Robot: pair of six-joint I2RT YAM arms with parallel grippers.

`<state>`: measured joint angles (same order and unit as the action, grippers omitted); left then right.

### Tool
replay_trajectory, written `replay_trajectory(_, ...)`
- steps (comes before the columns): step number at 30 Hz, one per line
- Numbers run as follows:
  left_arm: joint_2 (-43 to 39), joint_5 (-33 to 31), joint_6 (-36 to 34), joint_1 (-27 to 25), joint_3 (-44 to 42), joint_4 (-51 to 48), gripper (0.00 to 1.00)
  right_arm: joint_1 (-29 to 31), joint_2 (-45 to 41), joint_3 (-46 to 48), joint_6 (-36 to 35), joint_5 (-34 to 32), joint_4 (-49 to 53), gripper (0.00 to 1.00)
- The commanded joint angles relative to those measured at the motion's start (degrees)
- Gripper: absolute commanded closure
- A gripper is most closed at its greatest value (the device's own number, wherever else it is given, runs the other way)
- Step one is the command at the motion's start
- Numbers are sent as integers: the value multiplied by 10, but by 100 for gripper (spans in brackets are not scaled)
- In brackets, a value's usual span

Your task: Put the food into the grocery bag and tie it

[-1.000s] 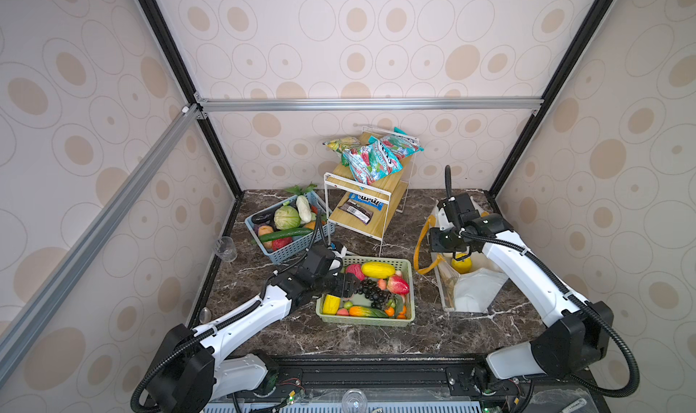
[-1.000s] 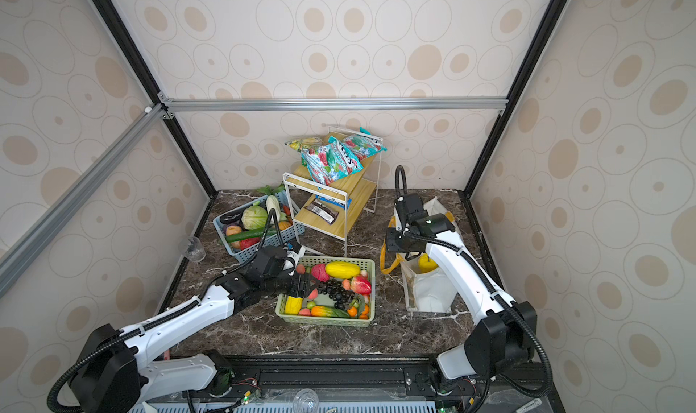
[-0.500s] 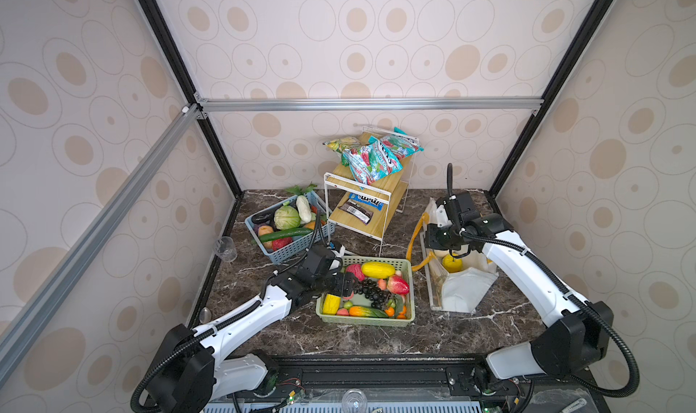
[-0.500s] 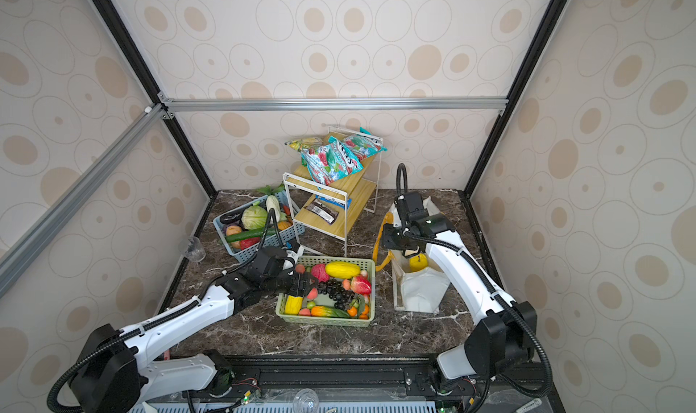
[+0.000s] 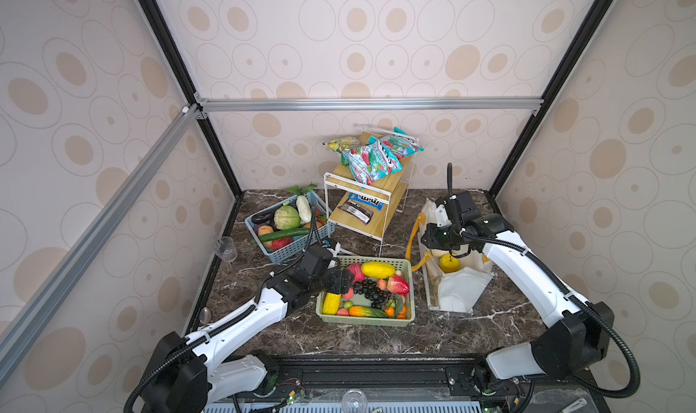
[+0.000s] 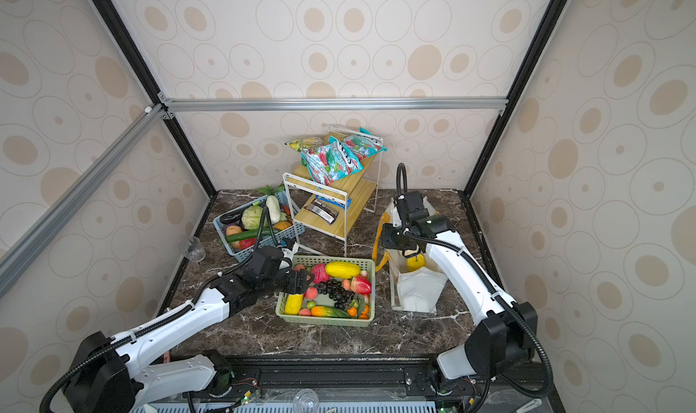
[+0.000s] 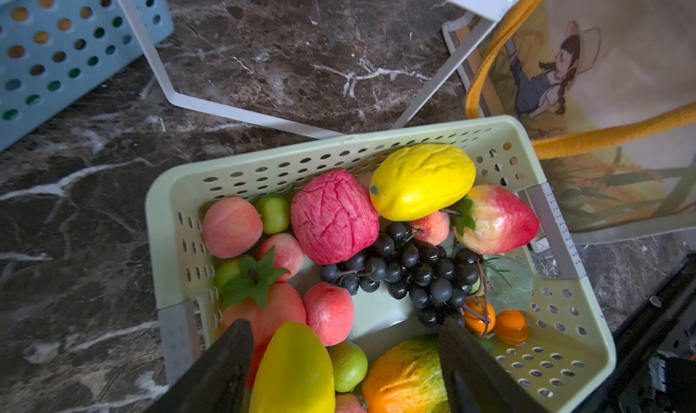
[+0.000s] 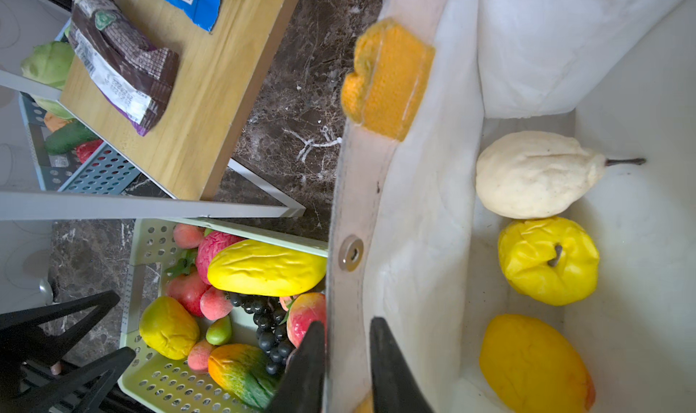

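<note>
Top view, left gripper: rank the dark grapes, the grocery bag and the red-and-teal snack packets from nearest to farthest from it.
1. The dark grapes, in the green basket, right beside the left gripper.
2. The grocery bag, beyond the basket, on the right.
3. The snack packets, on top of the rack at the back.

i see my dark marble tabletop (image 5: pixel 357 335) carrying a blue basket (image 5: pixel 297 247), green basket (image 5: pixel 365 319), shelf rack (image 5: pixel 389 183), grocery bag (image 5: pixel 461 290) and clear cup (image 5: pixel 225 247).

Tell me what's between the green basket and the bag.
The yellow strap of the bag hangs in that gap, beside a corner of the green basket. The left wrist view shows it best; both top views show it too.
</note>
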<state>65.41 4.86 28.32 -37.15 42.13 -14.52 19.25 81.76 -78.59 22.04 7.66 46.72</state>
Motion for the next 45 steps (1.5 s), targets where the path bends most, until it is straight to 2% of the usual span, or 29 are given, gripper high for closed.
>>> replay_trajectory(1, -11, -37, 13, -6, 11, -19, 22, 5, -33, -24, -22, -9, 27, 64)
replay_trajectory(7, -10, -84, 33, -5, 18, -25, 22, 54, -79, -16, -53, -27, 20, 48)
replay_trajectory(15, -6, -102, 44, -5, 26, -30, 22, 193, -113, 41, -80, -36, -28, 39)
replay_trajectory(20, -5, -118, 55, 1, 28, -42, 22, 275, -87, 88, -39, -52, -78, 37)
replay_trajectory(26, 0, -124, 54, 18, 36, -50, 22, 346, -33, 119, 25, -72, -148, 34)
replay_trajectory(30, 8, -115, 53, 36, 38, -49, 22, 373, 14, 120, 54, -85, -174, 33)
replay_trajectory(34, 7, -104, 51, 45, 37, -41, 22, 387, 54, 117, 62, -126, -177, 33)
replay_trajectory(41, -2, -93, 48, 52, 26, -39, 22, 390, 132, 95, -15, -180, -123, 30)
replay_trajectory(45, -8, -90, 51, 54, 17, -37, 22, 388, 166, 79, -61, -171, -107, 28)
